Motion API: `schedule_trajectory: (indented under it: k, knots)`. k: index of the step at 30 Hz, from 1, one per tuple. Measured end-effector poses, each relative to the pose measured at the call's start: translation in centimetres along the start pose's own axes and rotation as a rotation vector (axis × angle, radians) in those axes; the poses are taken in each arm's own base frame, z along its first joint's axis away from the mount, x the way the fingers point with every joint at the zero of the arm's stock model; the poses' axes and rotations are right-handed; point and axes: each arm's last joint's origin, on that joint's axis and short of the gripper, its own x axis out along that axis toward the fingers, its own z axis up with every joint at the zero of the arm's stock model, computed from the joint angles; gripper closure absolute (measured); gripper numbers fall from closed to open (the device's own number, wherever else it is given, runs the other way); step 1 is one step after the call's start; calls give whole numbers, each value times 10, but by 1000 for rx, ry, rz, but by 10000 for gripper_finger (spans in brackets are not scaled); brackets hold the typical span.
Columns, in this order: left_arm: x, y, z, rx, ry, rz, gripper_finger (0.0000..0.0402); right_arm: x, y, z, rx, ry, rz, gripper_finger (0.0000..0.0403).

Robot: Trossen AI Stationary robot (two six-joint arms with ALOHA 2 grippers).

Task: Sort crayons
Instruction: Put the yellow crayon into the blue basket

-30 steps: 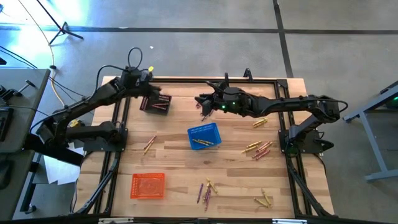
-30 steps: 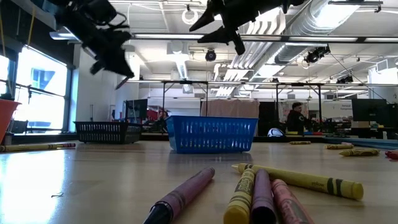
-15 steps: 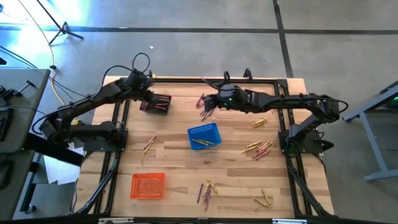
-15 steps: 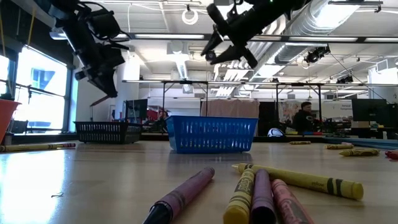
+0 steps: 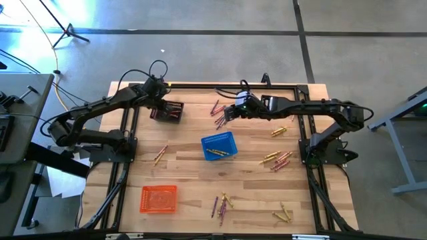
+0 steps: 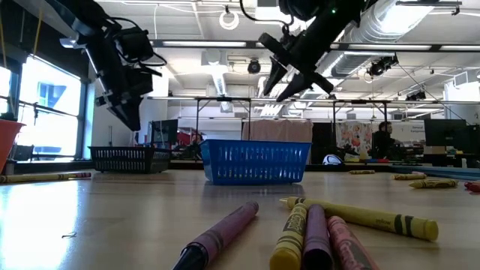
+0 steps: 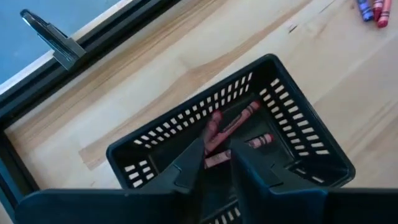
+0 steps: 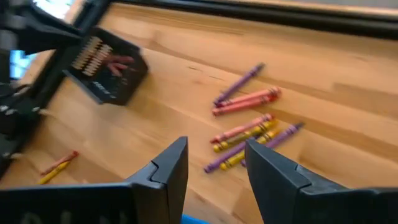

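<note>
My left gripper (image 5: 162, 105) hangs over the black mesh basket (image 5: 169, 112) at the table's far left, opening above a red-pink crayon (image 7: 213, 134). Other red-pink crayons (image 7: 239, 119) lie on the basket's floor. My right gripper (image 5: 226, 113) is open and empty, just above a loose cluster of red, yellow and purple crayons (image 5: 217, 109) at the far middle. In the right wrist view its fingers (image 8: 214, 168) stand over this cluster (image 8: 245, 127) without touching it. My left gripper has let go of the red-pink crayon, coming from above and pointing down into the basket. The crayon lies below the fingertips on the basket's floor.
A blue basket (image 5: 219, 145) with yellow crayons stands mid-table and an orange basket (image 5: 159, 198) at the near left. Loose crayons lie at the left (image 5: 160, 155), at the right (image 5: 277, 159) (image 5: 279, 131) and near the front edge (image 5: 220, 203) (image 5: 283, 215).
My left gripper has come down toward the black basket. My right gripper has come down and moved a little toward the table's right, uncovering the far crayon cluster below it.
</note>
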Motion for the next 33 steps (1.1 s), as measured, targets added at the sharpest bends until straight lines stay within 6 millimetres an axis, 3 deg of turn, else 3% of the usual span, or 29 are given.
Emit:
schedule_trajectory:
  k: [7,16,21,25,30,33]
  knots:
    - [0,-1,7,10,-70,-18,308,1,-18,-3,88,81,-141,258]
    - [-2,-5,19,7,-189,-102,302,-11,-70,-24,187,185,-653,258]
    - [-4,-11,24,20,-252,-124,302,-3,-106,-35,277,171,-686,258]
    - [-5,-15,27,31,-284,-145,302,6,-134,-35,445,120,-612,258]
    - [-7,-21,30,-21,-315,-201,304,12,-150,-30,665,-64,-533,258]
    - [-9,-24,33,-23,-361,-215,304,13,-159,-31,769,-160,-587,258]
